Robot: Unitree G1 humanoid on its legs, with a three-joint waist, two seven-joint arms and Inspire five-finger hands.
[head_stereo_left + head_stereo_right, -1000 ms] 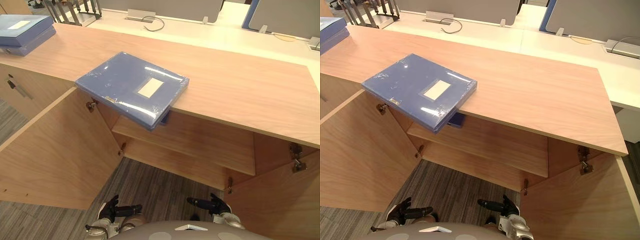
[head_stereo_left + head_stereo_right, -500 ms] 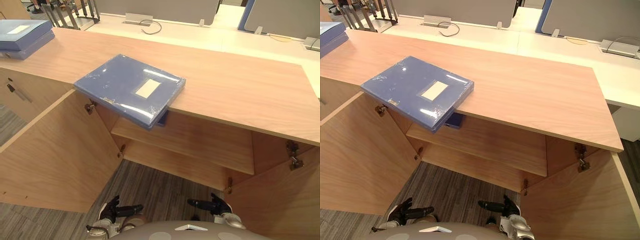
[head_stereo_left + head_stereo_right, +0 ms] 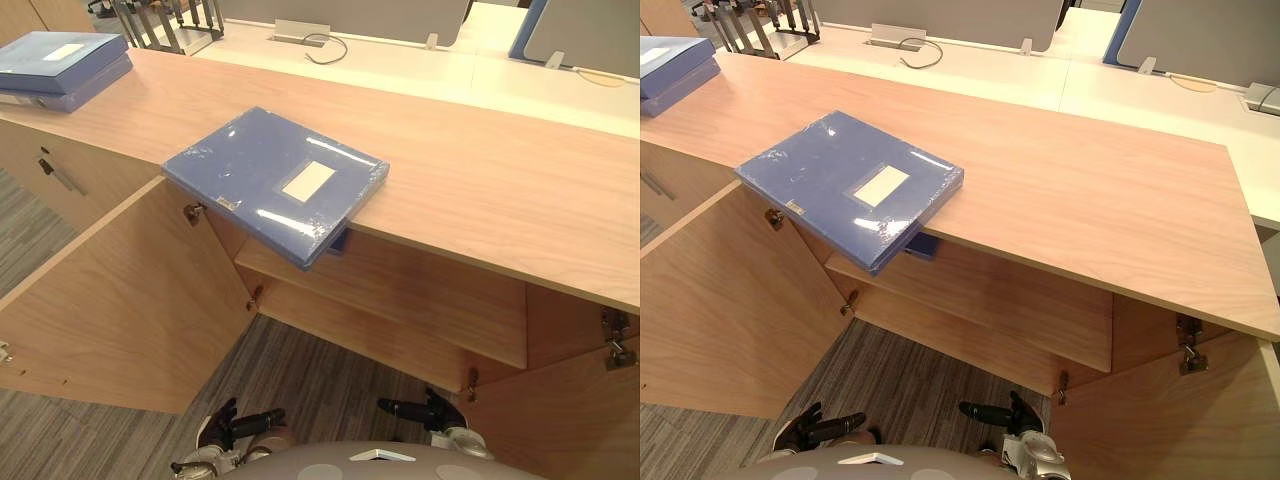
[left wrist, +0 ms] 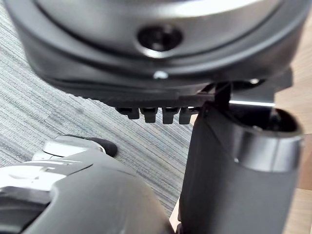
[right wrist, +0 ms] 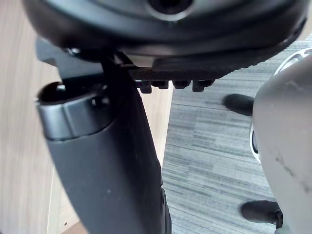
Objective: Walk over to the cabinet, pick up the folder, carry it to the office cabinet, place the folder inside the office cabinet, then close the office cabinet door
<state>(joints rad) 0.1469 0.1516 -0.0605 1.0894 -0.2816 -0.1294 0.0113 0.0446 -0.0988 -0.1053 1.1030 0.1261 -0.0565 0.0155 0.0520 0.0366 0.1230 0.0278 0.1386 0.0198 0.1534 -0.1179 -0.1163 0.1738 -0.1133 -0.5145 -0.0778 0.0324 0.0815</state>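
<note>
**A:** Where is the folder?

**B:** The folder lies flat on the cabinet top. One corner juts past the front edge, above the space between the open doors. The left hand and right hand hang low over the carpet, fingers loosely straight, nothing in either.

**A:** What could go wrong from here?

**B:** The glossy film looks slick, so a one-sided or shallow grasp might let the folder slide off the edge to the carpet. Doors stand open on both sides, and a rising arm could catch one and swing it.

**A:** And the materials?

**B:** The folder is a blue, stiff, flat box with square corners, a pale label and crinkled shiny wrap. The cabinet is matte, pale wood-grain board, with a shelf inside and small metal hinges. The carpet is grey and ribbed.
</note>
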